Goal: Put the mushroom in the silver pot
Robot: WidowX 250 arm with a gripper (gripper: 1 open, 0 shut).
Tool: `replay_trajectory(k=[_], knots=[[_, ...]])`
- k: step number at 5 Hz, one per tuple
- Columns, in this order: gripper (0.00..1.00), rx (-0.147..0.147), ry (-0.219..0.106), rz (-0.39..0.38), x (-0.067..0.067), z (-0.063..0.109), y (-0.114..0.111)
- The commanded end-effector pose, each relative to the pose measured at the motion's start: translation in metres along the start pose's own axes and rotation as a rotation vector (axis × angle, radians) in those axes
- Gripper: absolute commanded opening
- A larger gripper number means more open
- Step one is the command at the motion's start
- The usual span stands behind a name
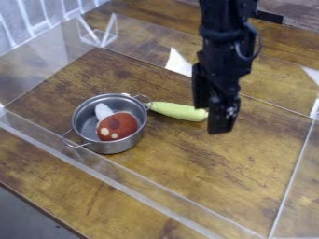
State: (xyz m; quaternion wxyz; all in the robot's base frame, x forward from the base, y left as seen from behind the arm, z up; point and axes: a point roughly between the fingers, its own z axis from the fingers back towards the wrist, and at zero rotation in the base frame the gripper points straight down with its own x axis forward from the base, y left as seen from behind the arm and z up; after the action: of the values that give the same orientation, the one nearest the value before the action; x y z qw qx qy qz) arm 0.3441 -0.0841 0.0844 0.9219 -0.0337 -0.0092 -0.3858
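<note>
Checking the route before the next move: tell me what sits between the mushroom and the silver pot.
Nothing visible does. The mushroom already lies inside the silver pot. The gripper hangs off to the right, beyond the yellow-green vegetable.

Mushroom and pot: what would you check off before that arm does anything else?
1. Mushroom inside the pot: ok, it lies in it.
2. Pot upright on the table: ok.
3. Pincer empty: ok, nothing hangs from it.
4. Pincer open: ok.
5. Pincer clear of the yellow-green vegetable: cannot tell, they sit close together in this view.
6. Vegetable outside the pot: ok, it lies beside the rim.
</note>
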Motion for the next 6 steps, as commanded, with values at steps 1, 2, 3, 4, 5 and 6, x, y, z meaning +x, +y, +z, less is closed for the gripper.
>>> replay_trajectory(k=[1,2,3,4,5,6], knots=[[1.00,0.045,-0.056,-0.051,0.006,0.027,-0.016],[1.00,0.062,-0.050,-0.100,0.010,0.033,-0.027],[1.00,0.088,-0.051,-0.058,0.001,0.041,-0.014],[1.00,0.097,-0.058,-0.009,-0.009,0.044,-0.002],[1.00,0.118,-0.075,-0.065,-0.003,0.032,-0.001],[1.00,0.117,-0.077,-0.134,0.003,0.020,-0.006]])
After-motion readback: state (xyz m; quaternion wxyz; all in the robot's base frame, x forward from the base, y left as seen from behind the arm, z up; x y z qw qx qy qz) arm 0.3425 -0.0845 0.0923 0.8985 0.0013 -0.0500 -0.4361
